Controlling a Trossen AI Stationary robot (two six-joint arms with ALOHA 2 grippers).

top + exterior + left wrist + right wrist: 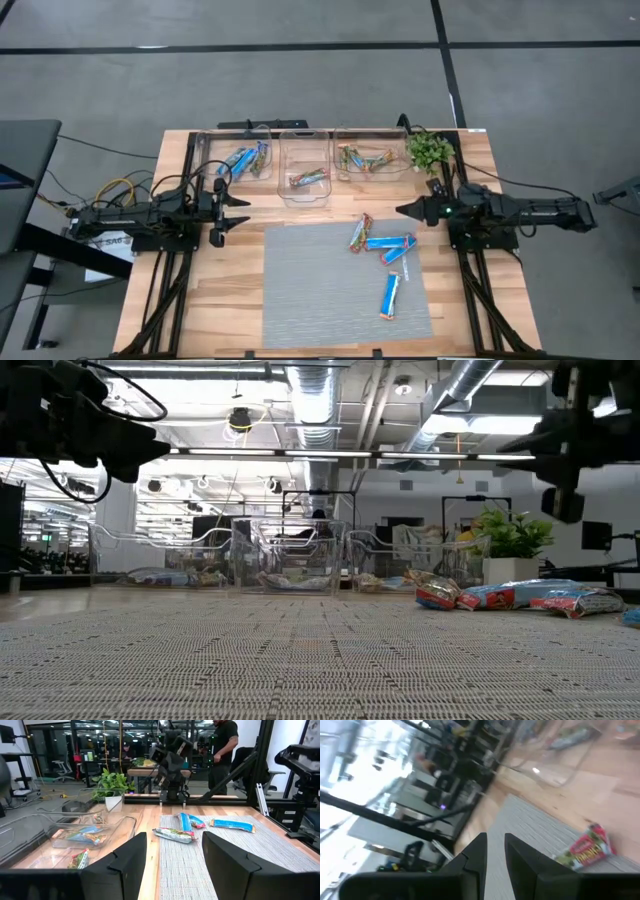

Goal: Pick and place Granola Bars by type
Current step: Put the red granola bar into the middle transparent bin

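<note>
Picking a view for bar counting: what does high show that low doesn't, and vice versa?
Only high: the whole table, both arms in full, three bins' contents sorted by type (blue bars in the left bin, one bar in the middle, green ones in the right), and all four bars on the mat, including the lone blue bar.
Only low: the room behind, with ceiling ducts and lights.
Both: bins, plant, and the bar cluster on the mat's right side.

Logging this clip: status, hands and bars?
Left hand open, empty, beside mat. Right hand nearly shut, empty. Four granola bars unsorted on mat. Nothing blocking.
</note>
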